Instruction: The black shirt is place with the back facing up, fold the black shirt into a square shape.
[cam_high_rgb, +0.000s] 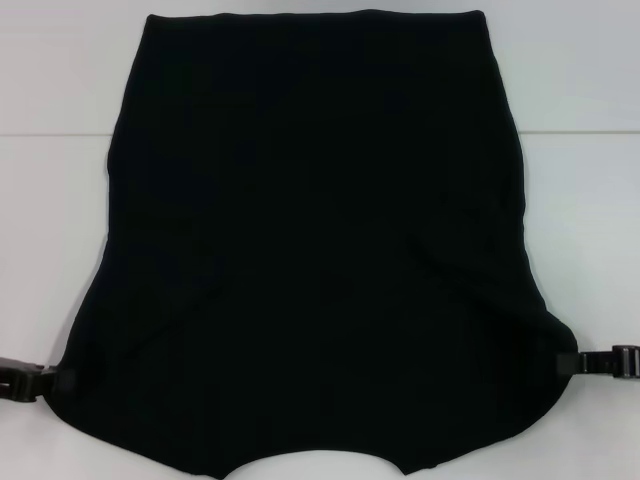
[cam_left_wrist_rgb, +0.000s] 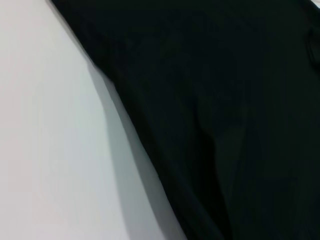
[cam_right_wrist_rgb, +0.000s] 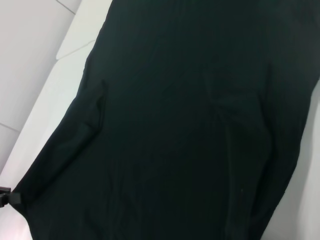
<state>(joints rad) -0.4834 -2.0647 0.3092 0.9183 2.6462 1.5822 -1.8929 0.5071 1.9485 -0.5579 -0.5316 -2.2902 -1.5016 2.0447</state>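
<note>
While the black shirt lies spread on the white desk, plain dark side up with no lettering showing, its near end appears stretched wide between the two arms. Sleeves seem already turned in, since the far end is narrow and straight-edged; the step in hand is judged to be the lengthwise fold, carrying the near end toward the far hem. Left gripper meets the shirt's near left corner and right gripper meets its near right corner, each at the cloth's very edge, with tension creases running inward from both. Jaws at the right corner look closed on a pinch of fabric and those at the left are still closing, though the cloth hides the fingertips. Wrist views show only dark cloth against the desk; in the right wrist view the left gripper shows at the near left corner. Next move calls for both arms to travel together, level, keeping the edge taut so the corners land square on the far hem
</note>
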